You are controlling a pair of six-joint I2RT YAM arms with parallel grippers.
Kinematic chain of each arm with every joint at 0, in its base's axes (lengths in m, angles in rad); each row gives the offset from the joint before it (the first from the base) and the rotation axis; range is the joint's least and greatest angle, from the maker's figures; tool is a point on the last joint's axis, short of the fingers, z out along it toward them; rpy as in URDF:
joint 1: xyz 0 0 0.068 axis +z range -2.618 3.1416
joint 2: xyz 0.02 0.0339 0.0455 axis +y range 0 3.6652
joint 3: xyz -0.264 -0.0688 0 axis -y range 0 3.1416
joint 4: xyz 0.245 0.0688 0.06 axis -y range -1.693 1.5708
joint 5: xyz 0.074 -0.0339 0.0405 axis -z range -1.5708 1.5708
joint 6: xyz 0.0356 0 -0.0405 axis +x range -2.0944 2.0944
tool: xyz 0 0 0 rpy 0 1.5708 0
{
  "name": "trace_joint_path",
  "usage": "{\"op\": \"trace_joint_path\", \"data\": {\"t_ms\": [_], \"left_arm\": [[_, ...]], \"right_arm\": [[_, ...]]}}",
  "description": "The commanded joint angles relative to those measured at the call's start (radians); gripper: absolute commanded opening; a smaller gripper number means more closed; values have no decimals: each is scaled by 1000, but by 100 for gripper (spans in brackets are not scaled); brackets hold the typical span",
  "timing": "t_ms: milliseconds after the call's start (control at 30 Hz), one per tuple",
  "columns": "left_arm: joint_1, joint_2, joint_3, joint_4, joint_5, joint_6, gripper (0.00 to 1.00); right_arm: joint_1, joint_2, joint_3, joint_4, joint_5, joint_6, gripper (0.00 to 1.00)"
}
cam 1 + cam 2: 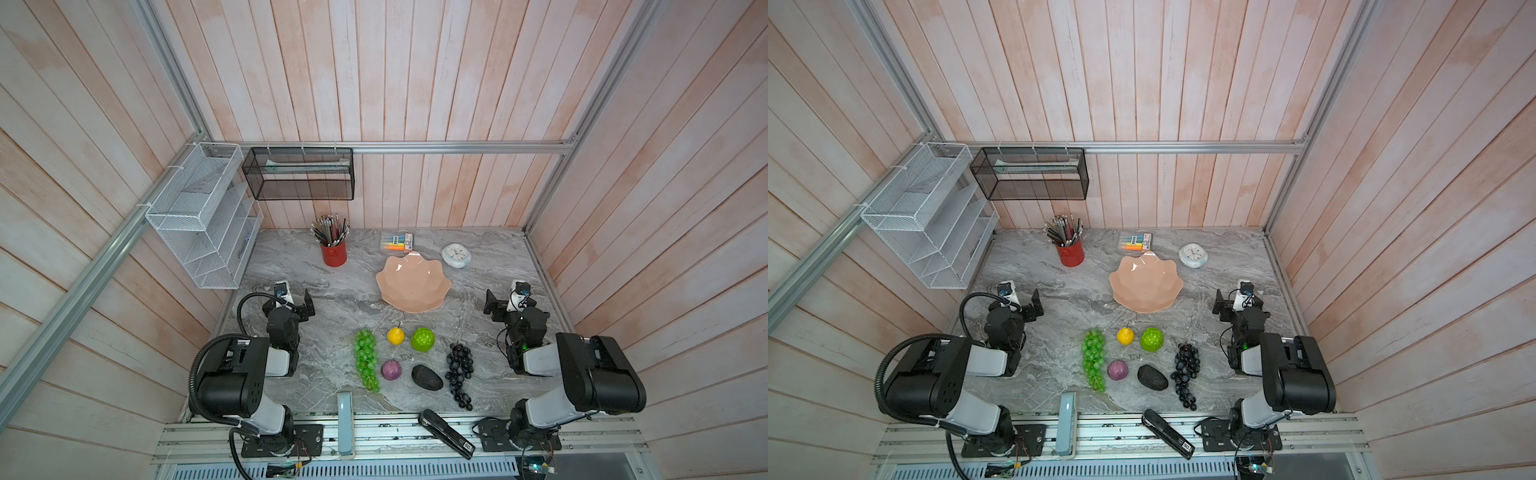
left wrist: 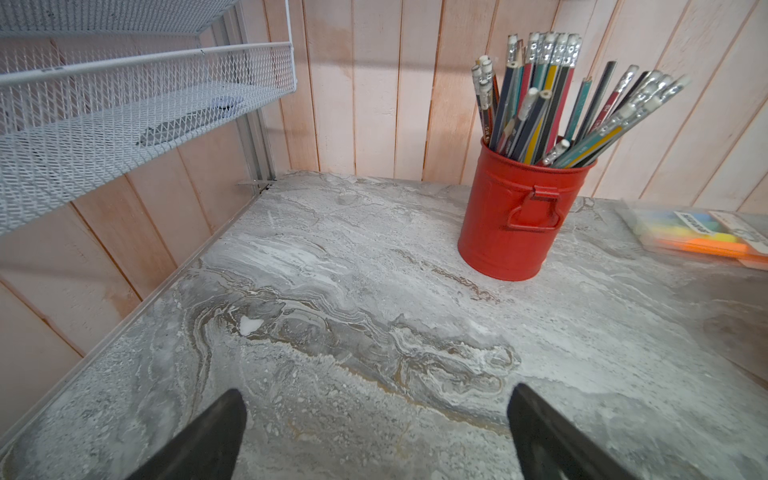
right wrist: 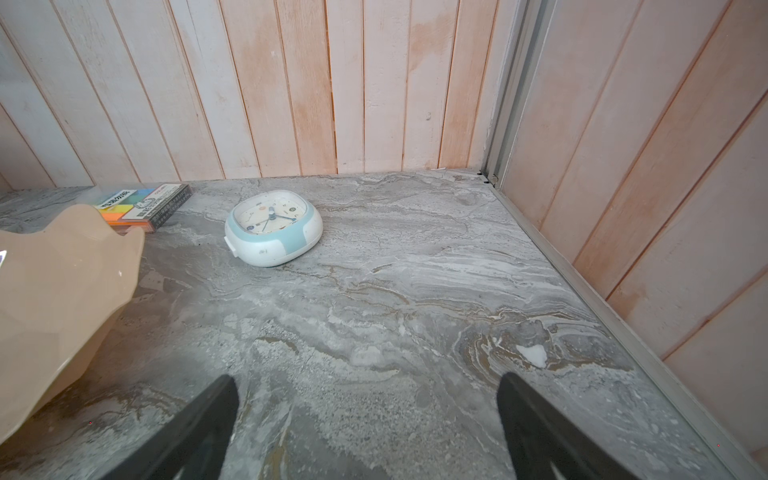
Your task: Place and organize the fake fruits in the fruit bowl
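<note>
Holding nothing, my left gripper [image 2: 376,390], right gripper [image 3: 366,377] agape; best pinch yellow stemmed fruit [image 1: 395,336] mid-frame by body, not stem.

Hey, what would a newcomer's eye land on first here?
Six colourful fruits lying loose on the marble table: green grape bunch leftmost, black-purple grape bunch rightmost. Behind them sits the empty peach-pink fruit bowl, and a red pencil cup stands further back left.
</note>
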Motion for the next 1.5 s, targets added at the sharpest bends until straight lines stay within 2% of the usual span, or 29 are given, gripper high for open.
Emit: {"op": "trace_joint_path", "data": {"t_ms": [0, 167, 267, 333, 400, 533, 667, 867, 900, 933, 967, 1067, 1167, 1300, 1467], "left_arm": [[5, -8, 11, 36, 10, -8, 100], [3, -12, 12, 36, -14, -14, 100], [5, -40, 11, 6, -57, -32, 100], [3, -31, 16, 13, -62, -33, 100], [0, -38, 17, 1, -63, -32, 100], [-8, -35, 17, 7, -64, -24, 100], [-19, -37, 26, -9, -69, -10, 100], [-25, -44, 34, -8, -71, 8, 100], [-46, -75, 88, -129, -130, 17, 100], [-37, -121, 163, -307, -112, -1, 100], [-24, -142, 214, -400, -93, -9, 100], [-21, -159, 329, -523, -78, 11, 100], [-39, -141, 521, -821, -169, -69, 100], [-78, -83, 728, -1202, -188, -220, 100], [-184, -88, 766, -1350, -104, -271, 100]], "right_arm": [[3, -11, 19, -6, 12, 4, 98], [45, -50, 19, 0, 175, 15, 98], [45, -137, 82, -204, 205, 27, 98], [45, -172, 107, -262, 231, 39, 98], [44, -206, 130, -319, 277, 101, 98], [43, -312, 206, -537, 224, 164, 97], [48, -386, 227, -572, 148, 202, 95], [66, -433, 296, -647, 110, 175, 93], [71, -436, 310, -662, 109, 173, 93], [75, -439, 315, -665, 105, 173, 93], [79, -439, 314, -660, 99, 173, 93], [115, -426, 324, -649, 115, 156, 93], [148, -397, 362, -687, 135, 167, 92], [210, -386, 433, -812, 131, 182, 90], [309, -343, 556, -1043, 89, 190, 87]]}}
